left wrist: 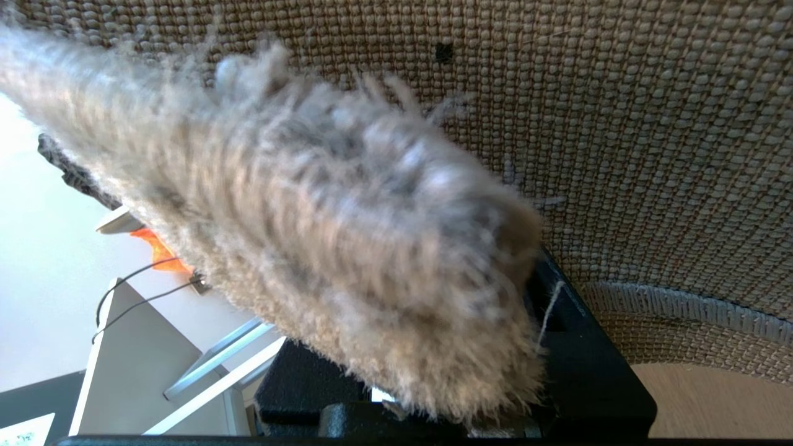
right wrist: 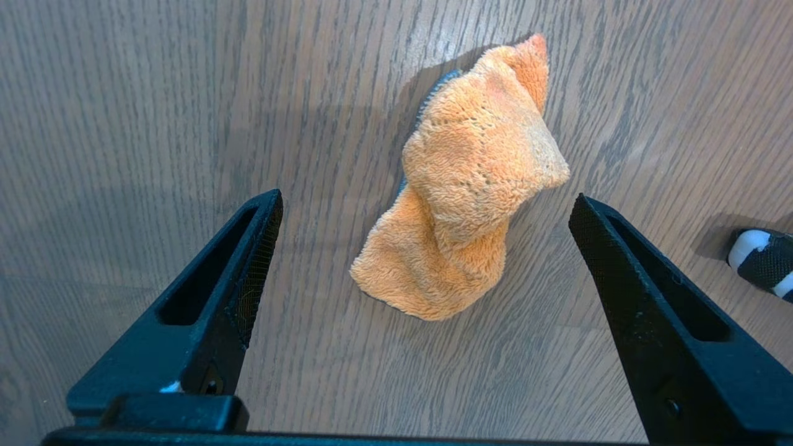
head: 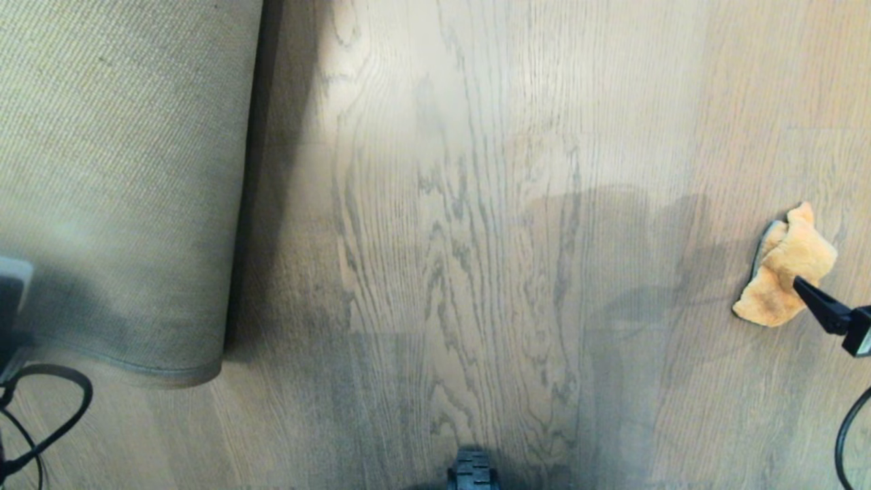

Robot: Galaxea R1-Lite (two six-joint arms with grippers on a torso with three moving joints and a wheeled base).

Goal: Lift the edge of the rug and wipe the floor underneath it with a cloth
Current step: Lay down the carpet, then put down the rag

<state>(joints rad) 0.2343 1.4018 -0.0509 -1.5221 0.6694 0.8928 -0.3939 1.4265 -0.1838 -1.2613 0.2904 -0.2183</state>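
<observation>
Soft daylight washes the floor (head: 476,204) pale toward the top of the head view, with broad grey shadows lower down. The rug edge (left wrist: 347,248) is blurred up close; the cloth (right wrist: 464,186) is sharp, casting a short shadow.

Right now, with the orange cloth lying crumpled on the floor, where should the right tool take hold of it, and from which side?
Probably the raised middle fold of the cloth, from straight above. It bunches up off the floor, giving the open right tool something to pinch, while its flat edges hug the planks.
</observation>
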